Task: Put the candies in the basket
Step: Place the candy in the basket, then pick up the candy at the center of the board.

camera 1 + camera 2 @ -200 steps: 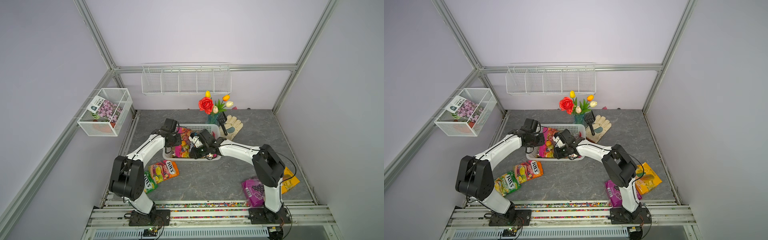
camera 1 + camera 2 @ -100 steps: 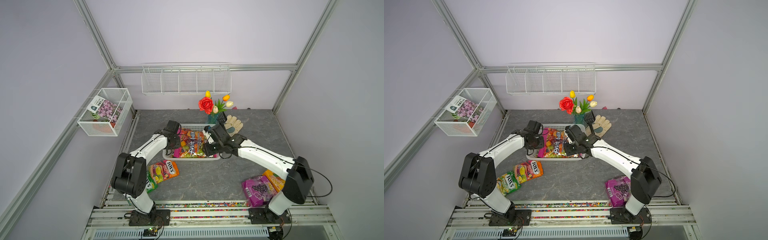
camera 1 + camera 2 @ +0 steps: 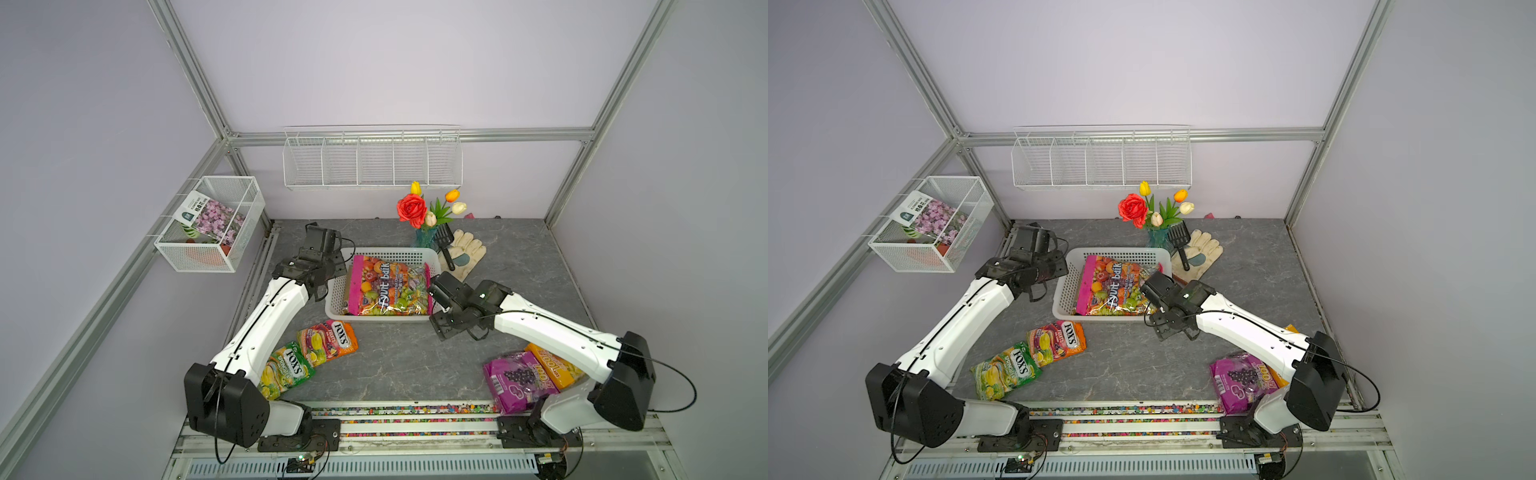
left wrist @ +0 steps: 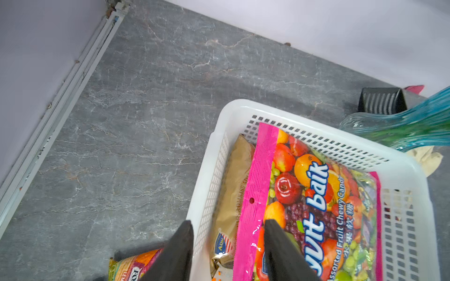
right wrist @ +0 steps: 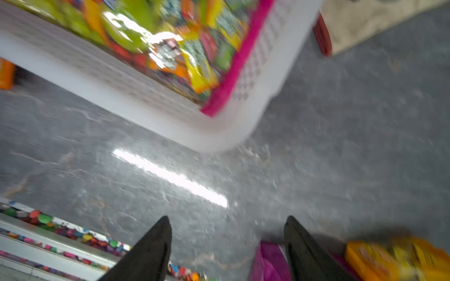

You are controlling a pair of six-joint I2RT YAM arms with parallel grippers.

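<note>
Left pincer (image 4: 228, 222) first: jaws apart, nothing between them. It straddles a short end wall of the white basket (image 4: 243, 107), one black finger outside it, the other above the pink-edged bag (image 4: 316, 206). That bag lies flat inside the basket, printed side up, on top of a gold bag (image 4: 233, 182) that peeks out along one edge. Both top views show the same: the pink-edged bag (image 3: 388, 286) fills most of the basket (image 3: 386, 251), so two candies are in.

Over to the right pincer (image 5: 227, 217): the wrist view is blurred, but the jaws plainly stand wide and empty above bare grey table (image 5: 341, 146), just off a corner of the basket (image 5: 146, 114).

Four bags lie out on the table (image 3: 395, 361). The orange bag (image 3: 328, 343) sits just in front of the basket, touching the green bag (image 3: 284, 370) beside the left arm. On the other side, near the front rail, the purple grape bag (image 3: 519, 380) lies against the yellow-orange bag (image 3: 552, 368), which is partly hidden under the right arm.

Behind the basket stands a vase of flowers (image 3: 426, 239), and a work glove (image 3: 465, 253) lies beside its right end.
</note>
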